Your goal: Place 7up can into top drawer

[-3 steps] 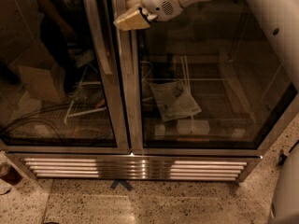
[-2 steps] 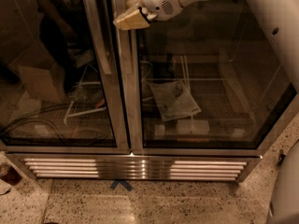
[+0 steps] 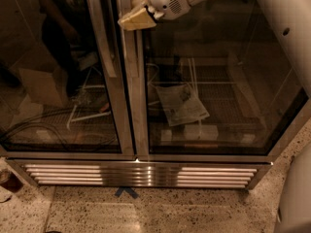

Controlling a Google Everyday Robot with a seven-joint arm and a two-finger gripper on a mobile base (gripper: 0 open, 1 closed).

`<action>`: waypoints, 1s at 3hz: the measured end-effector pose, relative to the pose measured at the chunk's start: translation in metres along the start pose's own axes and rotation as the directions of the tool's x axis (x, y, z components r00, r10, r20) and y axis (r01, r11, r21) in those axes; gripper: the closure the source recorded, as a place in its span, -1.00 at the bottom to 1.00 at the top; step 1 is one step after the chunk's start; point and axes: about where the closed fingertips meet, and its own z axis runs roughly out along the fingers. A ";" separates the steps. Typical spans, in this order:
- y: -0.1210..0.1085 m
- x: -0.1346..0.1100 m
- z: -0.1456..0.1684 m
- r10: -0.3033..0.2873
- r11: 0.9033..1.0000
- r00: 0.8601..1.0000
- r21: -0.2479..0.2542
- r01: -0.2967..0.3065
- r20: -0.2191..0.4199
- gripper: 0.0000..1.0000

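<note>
Pincer (image 3: pixel 132 21) of the white robot arm (image 3: pixel 272 13) hangs high before the steel-framed glass fridge doors (image 3: pixel 214 96); neither can nor drawer shows, and its grip I cannot tell.

Dim, warm light throughout. The refrigerator's glass doors (image 3: pixel 214 81) carry murky reflections, while the steel grille (image 3: pixel 141 174) below catches bright glare. The gripper (image 3: pixel 135 19), top centre against the door frame (image 3: pixel 139 110), stands out pale and well lit.
</note>
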 end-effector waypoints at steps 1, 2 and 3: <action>0.002 0.000 -0.001 0.001 1.000 1.000 -0.001 -0.001 0.002 1.00; 0.001 0.001 0.000 0.001 1.000 1.000 -0.002 -0.001 0.005 1.00; 0.001 0.001 -0.001 0.003 1.000 1.000 0.000 -0.003 0.006 1.00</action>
